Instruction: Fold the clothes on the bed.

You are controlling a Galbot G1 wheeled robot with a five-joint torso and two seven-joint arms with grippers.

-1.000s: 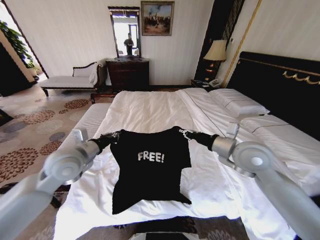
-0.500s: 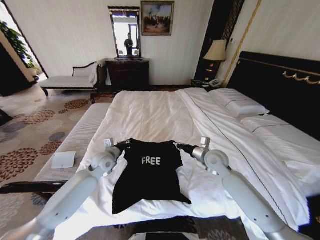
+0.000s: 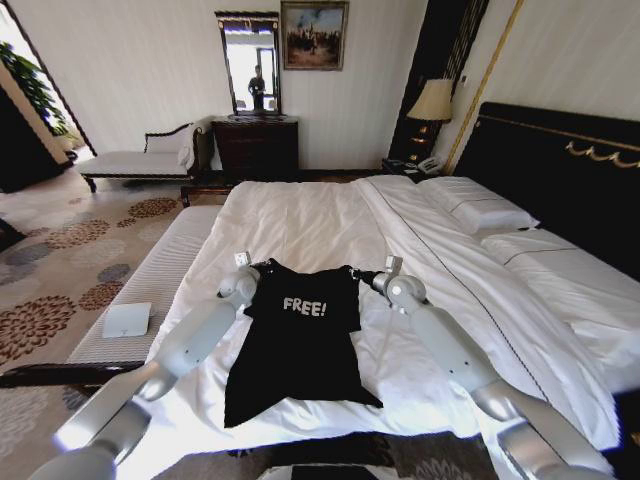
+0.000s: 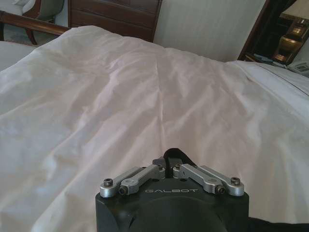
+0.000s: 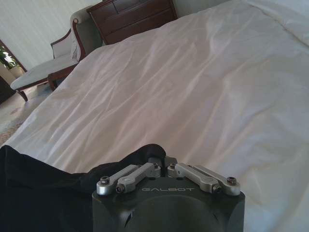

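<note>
The clothes (image 3: pixel 300 335), a black T-shirt with white "FREE!" lettering, hang stretched between both arms over the near part of the bed (image 3: pixel 300 225), their lower half lying on the white sheet. My left gripper (image 3: pixel 257 271) is shut on the shirt's left shoulder, and my right gripper (image 3: pixel 360 275) is shut on the right shoulder. In the left wrist view a pinch of black cloth (image 4: pixel 173 155) sticks out between the closed fingers of the left gripper (image 4: pixel 170 166). In the right wrist view the right gripper (image 5: pixel 161 166) holds a black fold (image 5: pixel 145 153) above the sheet.
White pillows (image 3: pixel 478 208) lie against the dark headboard (image 3: pixel 560 165) at the right. A pale ribbed bench (image 3: pixel 150 275) runs along the bed's left side with a white pad (image 3: pixel 127 320) on it. A dresser (image 3: pixel 256 148) and chaise (image 3: pixel 140 160) stand at the far wall.
Both arms have reached farther out over the bed, carrying the shirt's shoulders away from me and lower. The grippers stayed shut on the cloth and came closer together.
</note>
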